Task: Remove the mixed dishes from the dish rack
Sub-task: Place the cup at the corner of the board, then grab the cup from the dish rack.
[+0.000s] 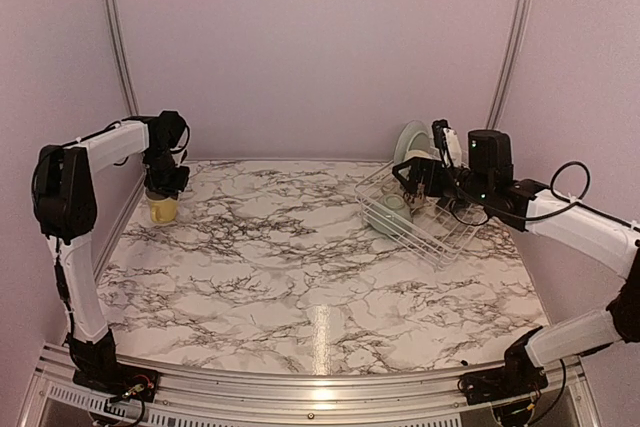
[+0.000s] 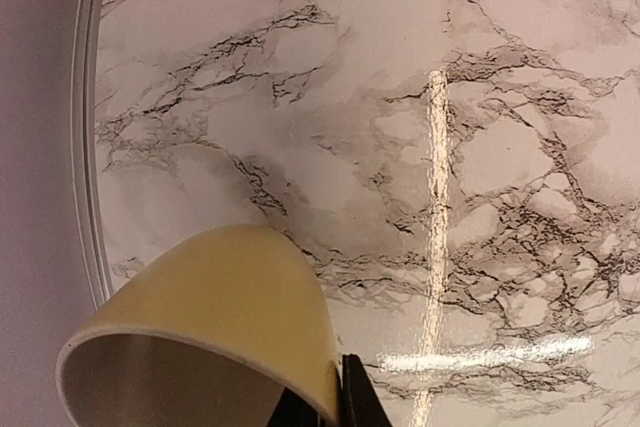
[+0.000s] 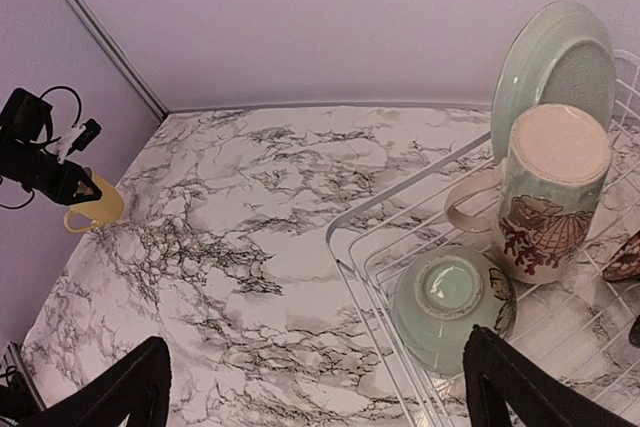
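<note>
My left gripper (image 1: 165, 185) is shut on the rim of the small yellow mug (image 1: 162, 210) at the far left of the table, one finger inside and one outside; the left wrist view shows the mug (image 2: 210, 297) and gripper (image 2: 335, 405). The white wire dish rack (image 1: 440, 239) sits at the right. In the right wrist view the rack (image 3: 400, 209) holds an upturned pale-green bowl (image 3: 448, 299), an upturned cream printed mug (image 3: 552, 192), an upright pale-green plate (image 3: 555, 52) and the edge of a red plate (image 3: 626, 257). My right gripper (image 3: 320, 397) hangs open and empty over the rack's near-left corner.
Lilac walls with metal corner rails (image 1: 118, 37) close in the marble table (image 1: 290, 267) at the back and both sides. The yellow mug and the left gripper (image 3: 40, 162) also show far left in the right wrist view. The rack sits askew close to the right wall.
</note>
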### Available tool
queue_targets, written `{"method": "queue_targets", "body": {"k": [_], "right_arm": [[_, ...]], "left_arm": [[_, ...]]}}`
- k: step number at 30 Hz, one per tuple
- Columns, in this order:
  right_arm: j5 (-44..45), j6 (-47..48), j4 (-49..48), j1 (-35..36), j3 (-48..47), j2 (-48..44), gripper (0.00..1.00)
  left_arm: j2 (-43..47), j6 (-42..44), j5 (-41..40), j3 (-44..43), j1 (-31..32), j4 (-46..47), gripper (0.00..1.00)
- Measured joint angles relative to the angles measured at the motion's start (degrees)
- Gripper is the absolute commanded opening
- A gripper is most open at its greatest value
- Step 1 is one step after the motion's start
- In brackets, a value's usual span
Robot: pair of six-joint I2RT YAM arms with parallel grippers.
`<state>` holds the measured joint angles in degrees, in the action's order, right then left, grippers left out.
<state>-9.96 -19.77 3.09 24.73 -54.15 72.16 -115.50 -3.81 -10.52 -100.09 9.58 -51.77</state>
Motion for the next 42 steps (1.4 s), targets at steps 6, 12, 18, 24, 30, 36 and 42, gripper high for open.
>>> {"method": "queue_targets", "body": {"k": [6,12,18,24,30,36,42], "right_arm": [[-0.02,-0.04,0.02,0.0,-0.17,1.95,0.98],[-0.02,-0.07,-0.02,0.0,-0.22,2.1,0.98],[-0.04,-0.13,-0.04,0.0,-0.22,2.1,0.98],[-0.22,-0.46,-0.02,0.0,-0.22,2.1,0.98],[0.02,-0.09,0.87,0.0,-0.26,2.1,0.98],[4.24,1.99,4.13,0.0,-0.39,2.1,0.99],[10.97,1.31,5.29,-1.92,-0.39,2.08,0.99]], "left_arm": [[-1.18,-0.48,1.51,1.09,-1.33,1.16,0.04],[-1.7,-0.92,2.25,2.14,-1.46,1.36,0.18],[-1.7,-0.87,1.99,2.14,-1.51,2.45,0.36],[-1.44,-1.07,0.33,2.14,-1.51,2.6,0.54],[5.64,-1.33,-1.55,5.49,-1.51,5.14,0.77],[17.97,-1.46,-2.64,8.9,-1.16,9.6,0.94],[27.82,-2.89,-0.57,14.4,-0.68,17.0,0.99]]}}
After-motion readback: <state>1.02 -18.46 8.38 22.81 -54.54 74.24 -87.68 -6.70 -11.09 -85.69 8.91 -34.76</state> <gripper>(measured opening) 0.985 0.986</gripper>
